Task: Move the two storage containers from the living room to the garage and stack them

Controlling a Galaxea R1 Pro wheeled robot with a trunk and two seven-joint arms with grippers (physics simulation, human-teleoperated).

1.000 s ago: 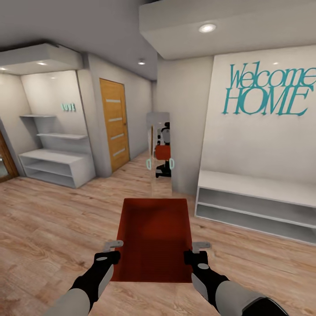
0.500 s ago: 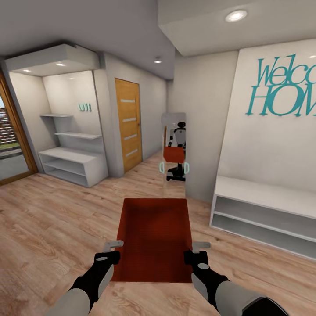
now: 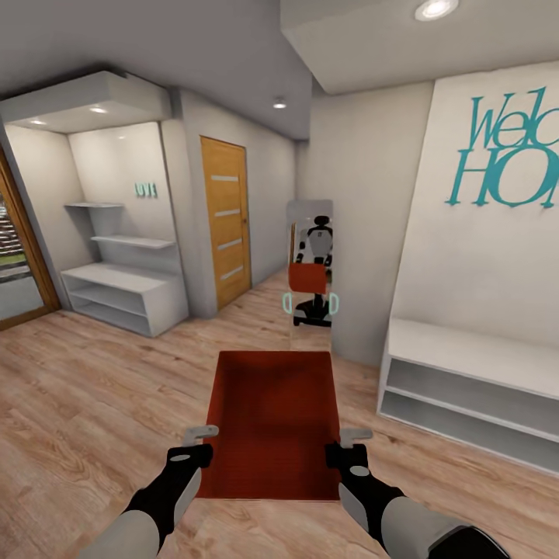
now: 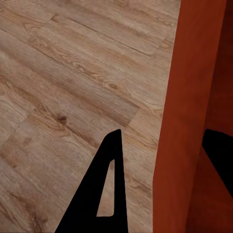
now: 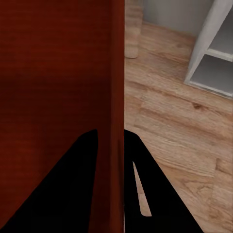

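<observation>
**Carrying one storage container through the entry hall**

I am holding the left gripper (image 3: 203, 436) clamped on the left side wall of the storage container (image 3: 272, 419), one finger (image 4: 99, 194) outside the wall and the other inside it, as the left wrist view is showing. The right gripper (image 3: 351, 439) is clamped the same way on the right side wall, its two fingers (image 5: 138, 189) pinching the thin orange-red panel between them. The open-top bin is hanging level between both arms, straight ahead at 12 o'clock, its long axis pointing away from me, above the light wood plank floor (image 3: 85, 404).

Beyond the bin at 12 o'clock a tall mirror (image 3: 310, 268) is leaning on the wall and reflecting the robot with its red load. At about 11 o'clock a wooden door with glass slits (image 3: 227, 221) is standing shut. At 10 o'clock a white shelf unit (image 3: 124, 295) is sitting in a lit alcove. At 2 o'clock a low white bench shelf (image 3: 473, 384) is running along the wall under teal lettering (image 3: 508, 159).
</observation>
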